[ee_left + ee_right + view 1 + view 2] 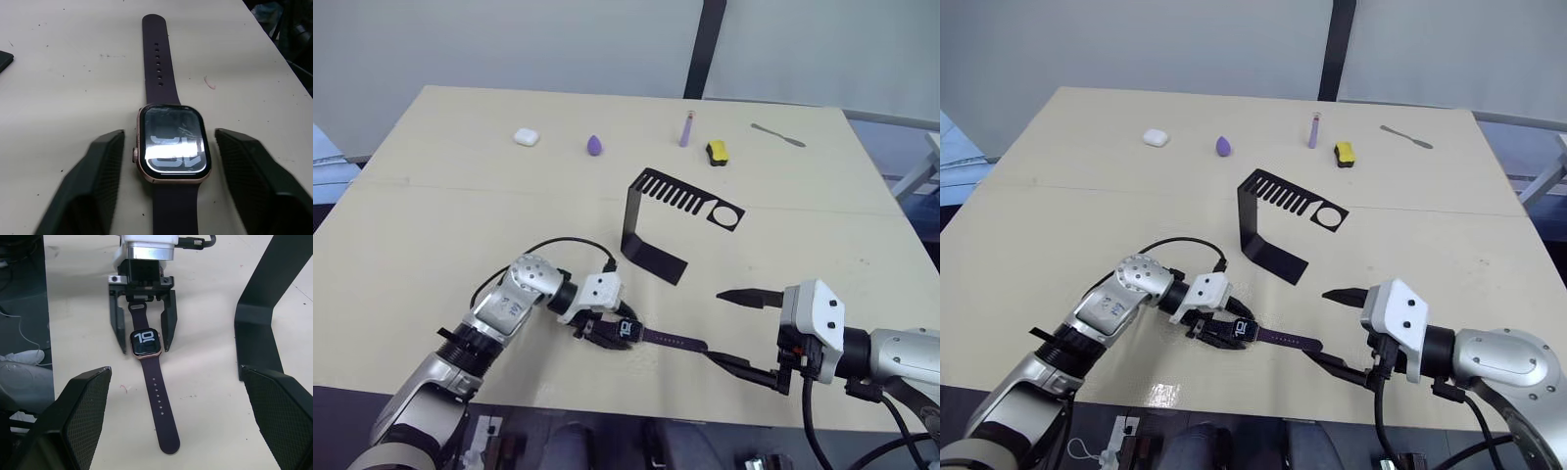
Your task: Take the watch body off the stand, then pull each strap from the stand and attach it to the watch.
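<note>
I see the watch body [145, 342] lying flat on the desk [460, 196], screen up with white digits showing, between the two fingers [116, 325] of my left hand [144, 330]. That hand is open: in the left wrist view there is bare desk between each finger and the case, so nothing is gripped. Both straps are joined to the watch. One strap [159, 406], dark purple with a row of holes, runs out flat from the case toward my right hand [734, 328]; the other strap [137, 311] runs back between the left fingers toward the wrist.

My right hand sits near the front edge of the desk, wide open, its fingers well apart and pointing at the free end of the long strap.

The stand [661, 220] stands behind the watch, near the middle of the desk. Along the far edge lie a white case [527, 137], a purple drop-shaped piece [595, 146], a lilac stick [685, 128], a yellow-and-black block [717, 152] and a grey metal tool [777, 135].
</note>
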You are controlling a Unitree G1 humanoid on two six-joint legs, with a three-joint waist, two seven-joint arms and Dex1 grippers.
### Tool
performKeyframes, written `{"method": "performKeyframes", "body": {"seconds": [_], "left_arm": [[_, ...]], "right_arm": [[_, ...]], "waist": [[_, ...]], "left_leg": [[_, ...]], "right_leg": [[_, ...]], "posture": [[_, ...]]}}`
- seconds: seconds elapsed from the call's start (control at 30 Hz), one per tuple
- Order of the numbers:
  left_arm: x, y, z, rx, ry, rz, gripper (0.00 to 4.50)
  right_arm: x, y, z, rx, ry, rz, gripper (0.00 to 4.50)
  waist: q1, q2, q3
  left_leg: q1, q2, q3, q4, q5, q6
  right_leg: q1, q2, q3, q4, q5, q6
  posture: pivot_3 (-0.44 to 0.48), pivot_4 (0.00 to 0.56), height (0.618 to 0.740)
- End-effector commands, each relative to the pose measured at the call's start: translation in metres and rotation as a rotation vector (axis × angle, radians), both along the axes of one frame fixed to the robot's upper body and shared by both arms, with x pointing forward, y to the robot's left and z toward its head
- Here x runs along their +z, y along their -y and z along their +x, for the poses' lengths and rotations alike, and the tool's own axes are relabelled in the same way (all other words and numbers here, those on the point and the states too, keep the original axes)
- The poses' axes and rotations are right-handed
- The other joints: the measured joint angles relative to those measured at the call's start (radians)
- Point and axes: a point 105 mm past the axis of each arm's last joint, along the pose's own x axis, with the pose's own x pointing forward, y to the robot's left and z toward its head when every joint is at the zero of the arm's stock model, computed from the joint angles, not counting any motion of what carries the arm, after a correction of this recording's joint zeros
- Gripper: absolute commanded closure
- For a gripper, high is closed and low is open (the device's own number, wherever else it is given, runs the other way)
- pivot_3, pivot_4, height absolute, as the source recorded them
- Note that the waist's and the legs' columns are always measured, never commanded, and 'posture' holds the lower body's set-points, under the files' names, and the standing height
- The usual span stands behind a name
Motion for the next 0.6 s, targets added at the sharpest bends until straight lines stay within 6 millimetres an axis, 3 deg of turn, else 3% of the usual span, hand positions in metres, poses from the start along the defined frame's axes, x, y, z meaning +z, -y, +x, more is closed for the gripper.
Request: {"method": "performKeyframes", "body": {"seconds": [0.03,0.27,0.4,0.5,0.6], "left_arm": [[0.024,-0.018,-0.004,0.023,0.003,-0.055,0.01],[0.092,-0.111,-0.037,0.174,-0.166,-0.107,0.01],[0.105,-0.158,-0.050,0.312,-0.137,-0.009,0.01],[0.105,-0.178,-0.050,0.381,-0.080,0.047,0.01],[0.109,-0.171,-0.044,0.385,-0.029,-0.007,0.01]], "right_arm": [[0.004,0.006,-0.003,-0.002,0.029,-0.016,0.00],[0.013,0.042,-0.015,-0.032,-0.054,-0.038,0.00],[0.021,0.061,-0.024,-0.043,-0.100,-0.052,0.00],[0.027,0.072,-0.027,-0.059,-0.119,-0.046,0.00],[0.028,0.077,-0.028,-0.055,-0.130,-0.047,0.00]], "waist": [[-0.002,0.000,0.000],[-0.006,0.000,0.000],[-0.003,0.000,0.000],[0.000,0.000,0.000],[0.002,0.000,0.000]], "left_leg": [[0.000,0.000,0.000,0.000,0.000,0.000],[0.001,0.001,0.000,-0.003,0.001,-0.001],[0.001,0.001,0.000,-0.004,0.000,0.000],[0.004,0.000,-0.001,-0.004,-0.002,0.004],[0.007,0.000,-0.003,-0.005,-0.004,0.007]], "right_leg": [[0.000,0.000,0.000,0.000,0.000,0.000],[0.000,0.000,0.000,0.000,0.000,0.000],[0.001,0.000,-0.001,-0.003,0.000,-0.001],[0.005,-0.001,-0.002,-0.006,0.000,-0.001],[0.012,-0.002,-0.004,-0.010,0.000,-0.001]], "posture": [[0.000,0.150,0.740],[0.000,0.150,0.740],[0.000,0.150,0.740],[0.000,0.150,0.740],[0.000,0.150,0.740]]}}
